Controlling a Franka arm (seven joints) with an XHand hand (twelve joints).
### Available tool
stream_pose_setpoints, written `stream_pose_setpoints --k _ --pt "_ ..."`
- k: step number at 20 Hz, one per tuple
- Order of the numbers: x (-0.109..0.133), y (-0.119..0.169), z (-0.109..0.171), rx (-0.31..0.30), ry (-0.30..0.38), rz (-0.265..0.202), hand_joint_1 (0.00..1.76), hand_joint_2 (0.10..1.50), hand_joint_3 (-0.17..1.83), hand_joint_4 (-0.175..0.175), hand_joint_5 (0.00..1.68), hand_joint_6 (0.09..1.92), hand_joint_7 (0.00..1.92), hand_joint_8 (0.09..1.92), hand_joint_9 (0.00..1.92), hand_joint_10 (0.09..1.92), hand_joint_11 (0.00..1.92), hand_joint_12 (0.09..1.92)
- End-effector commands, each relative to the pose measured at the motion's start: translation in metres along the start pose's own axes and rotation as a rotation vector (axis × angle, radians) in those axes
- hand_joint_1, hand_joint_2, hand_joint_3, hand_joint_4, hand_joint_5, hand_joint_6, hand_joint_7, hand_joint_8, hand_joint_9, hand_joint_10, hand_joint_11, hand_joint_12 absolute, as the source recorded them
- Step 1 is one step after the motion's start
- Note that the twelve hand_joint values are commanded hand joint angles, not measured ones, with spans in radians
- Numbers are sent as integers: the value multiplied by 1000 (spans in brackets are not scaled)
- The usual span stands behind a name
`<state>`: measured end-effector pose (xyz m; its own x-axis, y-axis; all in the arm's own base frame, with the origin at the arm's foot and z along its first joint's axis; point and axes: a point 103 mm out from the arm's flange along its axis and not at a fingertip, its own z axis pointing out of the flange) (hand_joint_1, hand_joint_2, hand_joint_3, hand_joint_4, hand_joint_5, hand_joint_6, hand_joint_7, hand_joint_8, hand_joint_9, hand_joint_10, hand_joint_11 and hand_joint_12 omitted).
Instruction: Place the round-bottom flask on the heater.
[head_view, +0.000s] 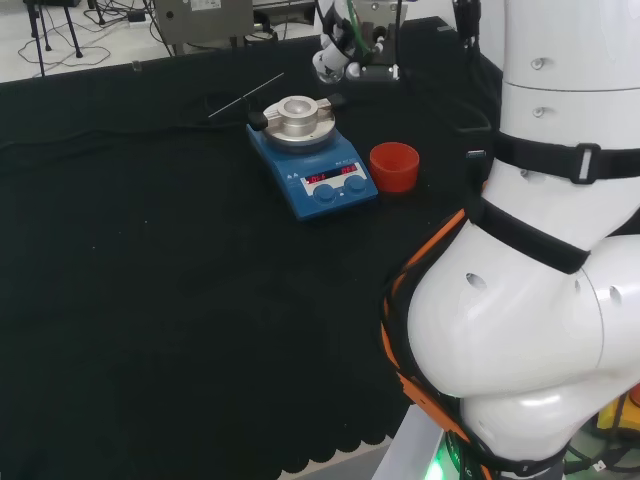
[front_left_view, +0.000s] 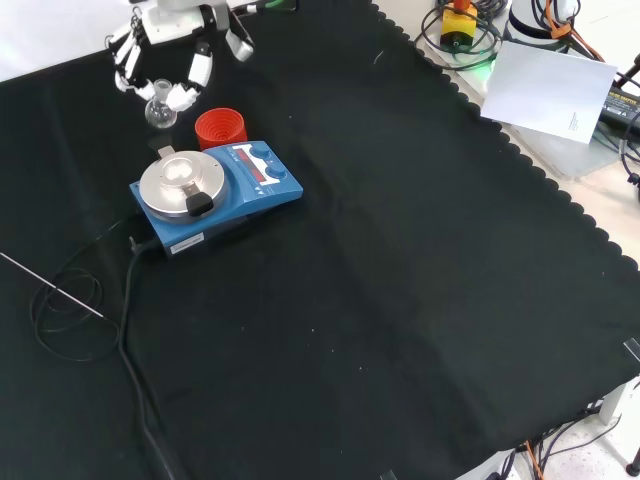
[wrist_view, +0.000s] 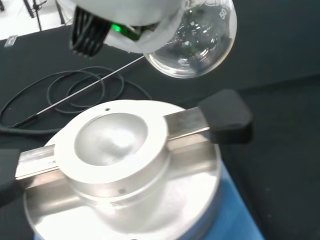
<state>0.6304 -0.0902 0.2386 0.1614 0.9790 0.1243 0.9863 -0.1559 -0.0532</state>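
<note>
Black cloth (front_left_view: 400, 300) covers the bench in the front view, where the blue heater (front_left_view: 215, 190) sits beside a red ring (front_left_view: 220, 127). Above and behind them the hand (front_left_view: 170, 55) reaches down from the top edge, fingers (front_left_view: 198, 70) curled round the clear flask (front_left_view: 160, 108), held in the air just off the heater's metal bowl (wrist_view: 112, 137).

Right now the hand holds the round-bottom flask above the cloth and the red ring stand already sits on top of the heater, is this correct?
Not quite. In the front view the red ring stand sits on the cloth beside the heater, not on top. The hand does hold the round-bottom flask.
</note>
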Motion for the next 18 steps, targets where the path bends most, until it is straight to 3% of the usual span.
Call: stream_pose_setpoints --k 1,18 --pt "27 7 10 50 12 -49 1062 643 930 175 1048 1202 622 686 786 638 311 1338" --pt "40 13 33 107 -42 -64 1065 637 940 171 1050 1205 622 683 789 636 319 1334"
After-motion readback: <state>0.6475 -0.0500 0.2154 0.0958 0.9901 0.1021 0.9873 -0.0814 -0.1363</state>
